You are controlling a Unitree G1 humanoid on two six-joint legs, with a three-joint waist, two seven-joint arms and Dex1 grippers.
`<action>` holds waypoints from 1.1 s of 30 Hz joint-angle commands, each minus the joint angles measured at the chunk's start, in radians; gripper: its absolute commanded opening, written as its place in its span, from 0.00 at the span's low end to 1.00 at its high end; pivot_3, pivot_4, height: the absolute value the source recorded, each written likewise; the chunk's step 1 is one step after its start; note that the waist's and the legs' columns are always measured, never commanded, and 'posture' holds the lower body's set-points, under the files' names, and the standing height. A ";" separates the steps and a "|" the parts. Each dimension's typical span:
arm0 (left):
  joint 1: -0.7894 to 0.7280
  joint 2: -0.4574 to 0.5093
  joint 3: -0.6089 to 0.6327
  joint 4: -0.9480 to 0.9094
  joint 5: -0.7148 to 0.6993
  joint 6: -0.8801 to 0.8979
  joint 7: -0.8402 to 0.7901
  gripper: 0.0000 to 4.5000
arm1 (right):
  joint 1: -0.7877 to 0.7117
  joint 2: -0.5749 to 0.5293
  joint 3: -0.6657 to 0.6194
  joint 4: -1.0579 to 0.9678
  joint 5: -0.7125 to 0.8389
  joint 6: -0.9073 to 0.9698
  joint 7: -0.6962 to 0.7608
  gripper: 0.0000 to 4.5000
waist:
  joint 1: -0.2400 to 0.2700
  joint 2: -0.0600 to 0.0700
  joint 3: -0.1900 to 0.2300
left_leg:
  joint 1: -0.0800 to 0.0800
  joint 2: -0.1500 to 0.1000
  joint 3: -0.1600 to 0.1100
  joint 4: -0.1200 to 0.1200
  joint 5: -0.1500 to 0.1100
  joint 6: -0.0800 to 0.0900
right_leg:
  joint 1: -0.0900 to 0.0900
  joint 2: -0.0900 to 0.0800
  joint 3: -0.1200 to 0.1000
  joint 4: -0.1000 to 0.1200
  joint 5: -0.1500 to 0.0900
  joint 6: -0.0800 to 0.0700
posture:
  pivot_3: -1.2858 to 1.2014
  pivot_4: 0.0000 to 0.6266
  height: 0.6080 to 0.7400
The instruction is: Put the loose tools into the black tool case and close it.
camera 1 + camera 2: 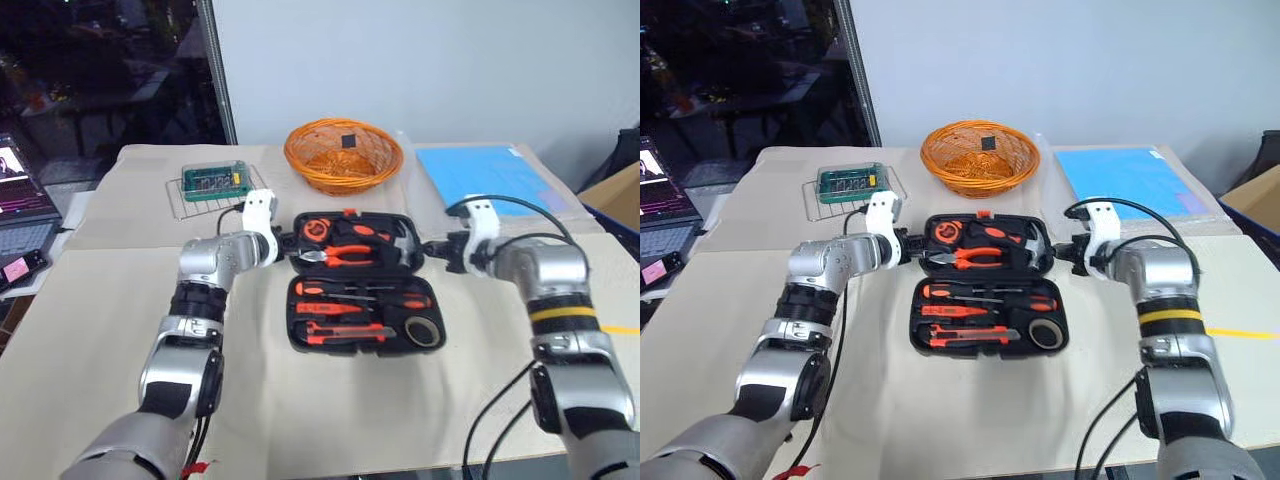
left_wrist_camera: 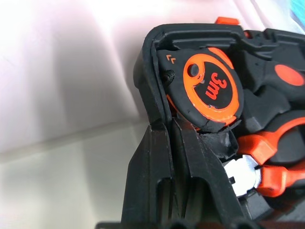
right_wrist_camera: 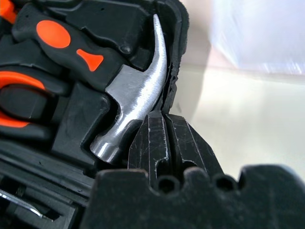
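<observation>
On the cloth-covered counter (image 1: 330, 410) the black tool case (image 1: 353, 340) lies open, its near half already carrying the screwdrivers (image 1: 360, 291), the utility knife (image 1: 345, 331) and the tape roll (image 1: 422, 329), so filling looks done and closing remains. At the far half's two ends, the left gripper (image 1: 283, 241) has its jaws shut against the rim beside the tape measure (image 2: 207, 86), and the right gripper (image 1: 432, 250) likewise beside the hammer (image 3: 136, 95), probably to fold the lid over evenly. Beyond stands an orange wicker basket (image 1: 343, 153).
</observation>
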 commanded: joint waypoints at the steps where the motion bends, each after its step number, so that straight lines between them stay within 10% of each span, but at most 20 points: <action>1: -0.051 0.023 -0.029 0.023 0.044 -0.118 -0.093 0.01 | -0.060 0.041 -0.017 -0.034 -0.006 -0.199 0.047 0.01 | 0.001 0.000 0.000 | -0.003 0.000 0.000 -0.001 0.000 0.000 | -0.004 0.000 0.000 0.000 0.000 0.000 | 0.52 0.24 1.00; 11: 0.458 0.116 -0.119 -0.711 0.019 -0.318 -0.321 0.01 | 0.253 0.014 -0.164 -0.446 0.070 -0.351 0.101 0.01 | 0.028 0.001 0.000 | -0.014 -0.005 0.002 -0.017 0.004 -0.009 | -0.017 -0.004 -0.006 -0.003 -0.002 0.004 | 0.52 0.24 1.00; 22: 0.690 0.321 -0.135 -0.917 0.010 -0.494 -0.577 0.01 | 0.718 -0.101 -0.296 -0.881 0.155 -0.297 0.162 0.01 | 0.050 0.002 0.000 | -0.005 -0.005 0.003 -0.012 -0.002 0.000 | -0.007 -0.008 -0.009 -0.006 -0.004 0.003 | 0.52 0.24 1.00; 33: 0.837 0.752 0.044 -0.852 -0.305 -0.159 -1.022 0.82 | 1.313 -0.336 -0.647 -1.050 0.130 -0.352 0.447 0.25 | 0.052 0.007 -0.003 | 0.001 -0.001 0.006 -0.009 -0.002 0.002 | -0.005 -0.006 -0.007 -0.001 -0.012 0.006 | 0.52 0.24 1.00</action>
